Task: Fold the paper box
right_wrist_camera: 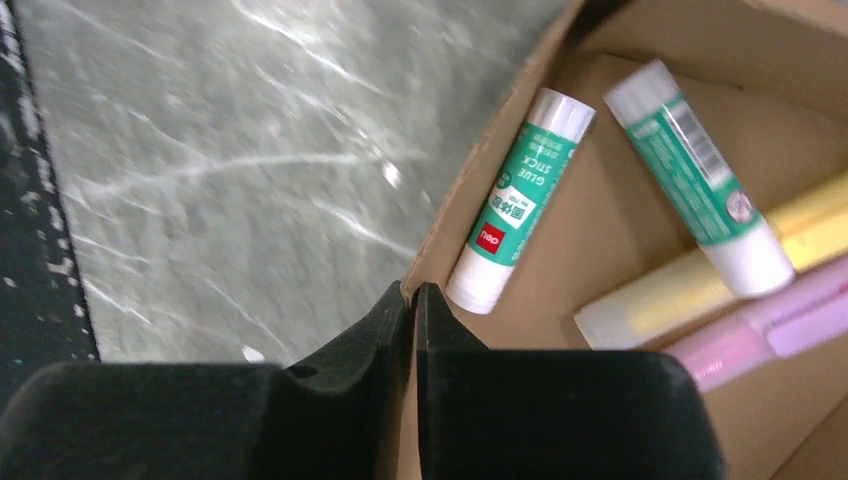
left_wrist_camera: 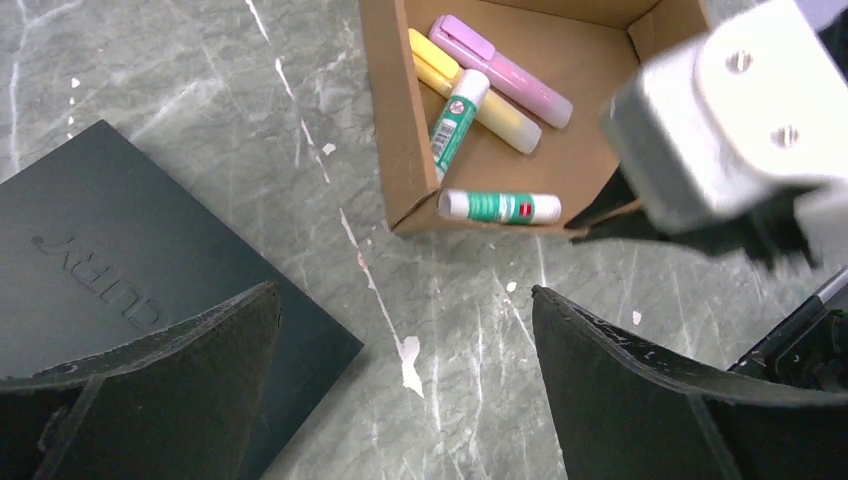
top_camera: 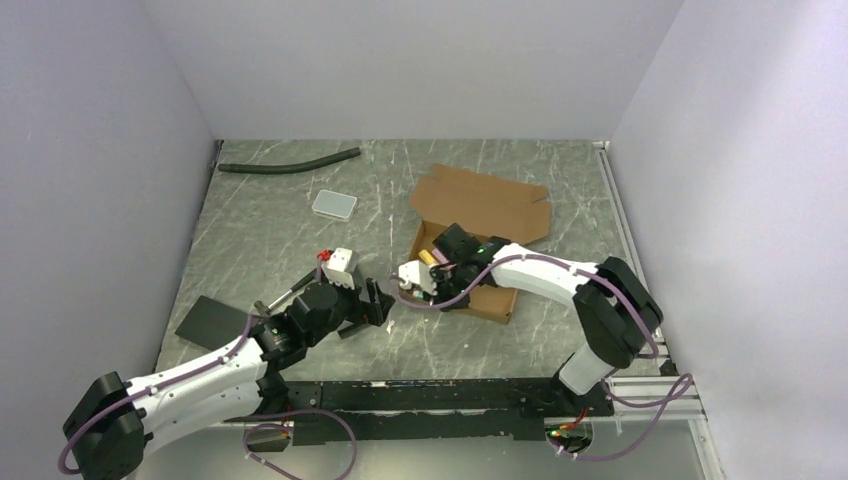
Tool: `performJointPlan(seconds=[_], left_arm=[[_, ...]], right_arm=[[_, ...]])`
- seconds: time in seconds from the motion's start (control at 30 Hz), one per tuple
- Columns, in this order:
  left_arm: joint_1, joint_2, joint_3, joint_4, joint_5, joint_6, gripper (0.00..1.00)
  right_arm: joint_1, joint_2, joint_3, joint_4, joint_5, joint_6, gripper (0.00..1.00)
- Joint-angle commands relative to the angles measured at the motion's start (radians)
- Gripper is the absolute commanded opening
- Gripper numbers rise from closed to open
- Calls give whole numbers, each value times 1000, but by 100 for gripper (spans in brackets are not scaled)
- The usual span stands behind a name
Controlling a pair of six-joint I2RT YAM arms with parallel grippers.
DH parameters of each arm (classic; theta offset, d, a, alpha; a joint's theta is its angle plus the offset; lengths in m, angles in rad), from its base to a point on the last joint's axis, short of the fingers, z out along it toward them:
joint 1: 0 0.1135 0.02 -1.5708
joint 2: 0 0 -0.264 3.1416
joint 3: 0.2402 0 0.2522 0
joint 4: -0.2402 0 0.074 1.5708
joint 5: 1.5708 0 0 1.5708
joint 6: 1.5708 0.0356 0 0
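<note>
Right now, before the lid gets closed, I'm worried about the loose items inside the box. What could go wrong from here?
1. The right gripper pinches one thin wall of the paper box; lifting there could tip it and roll out the glue sticks and highlighters.
2. The open left gripper hovers close to the right one, so the arms might collide.

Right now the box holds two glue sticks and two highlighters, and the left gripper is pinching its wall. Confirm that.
Wrong on one point: it is the right gripper that pinches the wall of the box, as the right wrist view shows. The left gripper is open, clear of the box. The two glue sticks and two highlighters are in the box.
</note>
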Motion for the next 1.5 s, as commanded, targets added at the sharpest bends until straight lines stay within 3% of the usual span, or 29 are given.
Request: performJointPlan(seconds=[0.0,0.17,0.4,0.57,0.7,0.77,0.83,0.87,0.97,1.17,1.47], left_arm=[[6,-21,47,-42,-41,-22,99],[7,-42,61,-78,-54,-28,100],[35,-1,112,-56,-46,-17,99],[139,121,222,-47,81,-20,99],[323,299,352,-27,298,-52,100],[405,433,434,-16,413,-80,99],[466,545,522,-11,484,-91,100],[487,602,563,-9,519,-98,99],[548,769,726,-36,580,-116,100],[642,1100,1011,-97,768,-173,97],[643,1397,1304,-149,927,-183,87]], right_arm=[[114,98,27,-150,-53,-32,15],[95,38,65,-201,-66,-42,49],[-58,-102,99,-253,-164,-66,61],[-255,-219,103,-231,-281,-13,65],[-485,-318,55,-5,-314,248,67],[-597,-370,-4,161,-287,448,75],[-696,-419,-66,324,-214,645,96],[-731,-425,-88,380,-199,726,99],[-833,-369,-91,453,-174,899,99],[-946,-104,54,431,-79,1111,97],[-967,102,120,443,-27,1157,91]])
